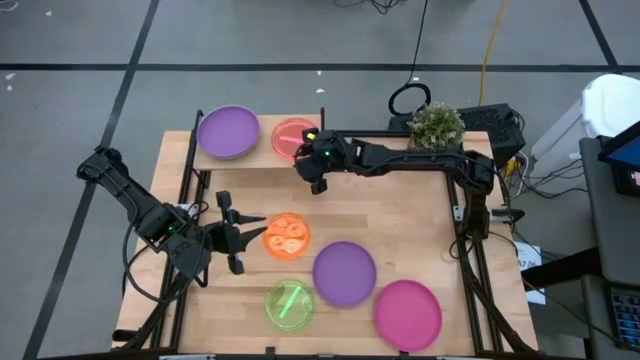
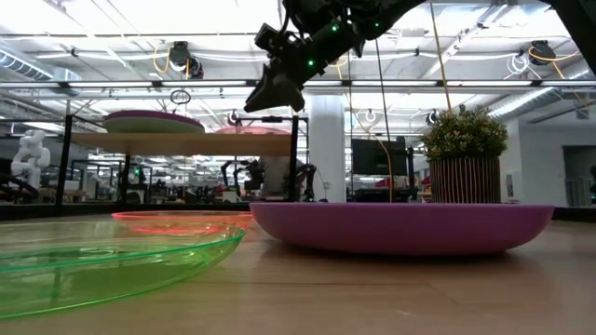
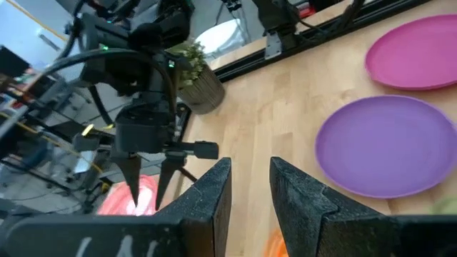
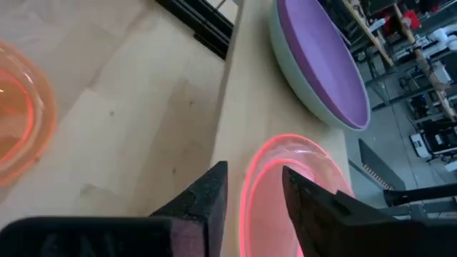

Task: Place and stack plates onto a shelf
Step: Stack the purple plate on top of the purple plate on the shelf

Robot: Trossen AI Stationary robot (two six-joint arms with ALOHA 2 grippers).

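Observation:
The shelf (image 1: 258, 160) stands at the table's far left. A purple plate (image 1: 228, 131) rests on a pale teal plate (image 4: 303, 78) on the shelf's left half, and a red-pink plate (image 1: 290, 137) lies on its right half. My right gripper (image 4: 253, 175) is open and hangs just above the red-pink plate's near rim (image 4: 250, 189). My left gripper (image 3: 250, 168) is open and hovers high by the left rim of the orange plate (image 1: 287, 237). A green plate (image 1: 290, 304), a second purple plate (image 1: 344, 272) and a magenta plate (image 1: 407, 313) lie flat on the table.
A potted plant (image 1: 436, 125) stands at the table's far right, just behind the right arm. Black frame rails run along the table's left and right edges. Bare wood shows in the table's middle and right half (image 1: 400, 220).

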